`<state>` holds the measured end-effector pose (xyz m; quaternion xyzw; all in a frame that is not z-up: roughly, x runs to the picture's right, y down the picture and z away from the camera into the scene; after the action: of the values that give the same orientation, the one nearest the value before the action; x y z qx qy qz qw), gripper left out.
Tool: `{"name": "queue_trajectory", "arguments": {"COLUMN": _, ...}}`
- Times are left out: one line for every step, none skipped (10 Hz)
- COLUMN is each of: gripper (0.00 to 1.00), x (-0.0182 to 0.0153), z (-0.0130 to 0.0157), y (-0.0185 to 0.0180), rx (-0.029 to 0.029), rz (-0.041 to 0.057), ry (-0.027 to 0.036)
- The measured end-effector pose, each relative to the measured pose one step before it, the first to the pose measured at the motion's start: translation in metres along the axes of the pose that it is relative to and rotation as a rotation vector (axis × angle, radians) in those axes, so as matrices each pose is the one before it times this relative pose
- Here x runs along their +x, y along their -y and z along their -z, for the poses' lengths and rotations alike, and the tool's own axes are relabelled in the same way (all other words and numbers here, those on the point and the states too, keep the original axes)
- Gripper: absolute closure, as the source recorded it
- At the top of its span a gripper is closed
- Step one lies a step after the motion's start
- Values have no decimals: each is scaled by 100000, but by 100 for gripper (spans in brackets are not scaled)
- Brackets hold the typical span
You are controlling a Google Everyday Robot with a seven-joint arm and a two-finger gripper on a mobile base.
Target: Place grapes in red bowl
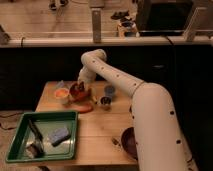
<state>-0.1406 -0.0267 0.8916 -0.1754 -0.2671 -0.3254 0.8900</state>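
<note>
The hand (79,86) sits low over the red bowl (76,93); its opening cannot be told. The grapes cannot be made out apart from hand and bowl. The red bowl stands near the far edge of the desk (100,125). Just left of the bowl: yellow-orange cup (62,95). Just in front: carrot-like piece (83,107). Farther in front: bare desk surface, with a green tray (42,134) at front left.

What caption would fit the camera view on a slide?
The gripper is down at the red bowl, beside the yellow-orange cup, on a wooden table with a green tray.
</note>
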Motion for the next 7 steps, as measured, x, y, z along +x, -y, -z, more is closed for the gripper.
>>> {"name": "queue_trajectory", "arguments": {"gripper": 26, "x": -108, "z": -32, "y": 83, "rx": 83, "rz": 295, "ry": 211}}
{"name": "queue_trajectory", "arguments": {"gripper": 21, "x": 14, "z": 2, "y": 7, "rx": 56, "rz": 131, "ry": 91}}
{"name": "queue_trajectory", "arguments": {"gripper": 20, "x": 55, "z": -13, "y": -40, "rx": 2, "rz": -5, "ry": 71}}
{"name": "queue_trajectory", "arguments": {"gripper": 20, "x": 7, "z": 26, "y": 49, "rx": 75, "rz": 33, "ry": 69}}
{"name": "queue_trajectory", "arguments": {"gripper": 20, "x": -21, "z": -39, "y": 18, "rx": 3, "rz": -20, "ry": 143}}
{"name": "queue_trajectory", "arguments": {"gripper": 20, "x": -46, "z": -13, "y": 41, "rx": 251, "rz": -102, "ry": 214}}
{"name": "queue_trajectory", "arguments": {"gripper": 20, "x": 64, "z": 42, "y": -6, "rx": 328, "rz": -227, "ry": 90}}
